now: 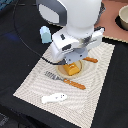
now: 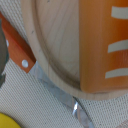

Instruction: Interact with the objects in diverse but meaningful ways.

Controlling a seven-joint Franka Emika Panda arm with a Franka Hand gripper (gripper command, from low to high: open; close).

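Bread block (image 1: 73, 68) sits on plate (image 1: 61, 70), on placemat (image 1: 95, 92); fish (image 1: 54, 98) nr front edge.

— How's my feed? On my end the exterior view is soft and low-resolution, evenly lit, with the arm's shadow on the placemat (image 1: 95, 80).

— My wrist view is very close and blurred; the knife blade (image 2: 65, 100) catches a small glare, and the edges smear.
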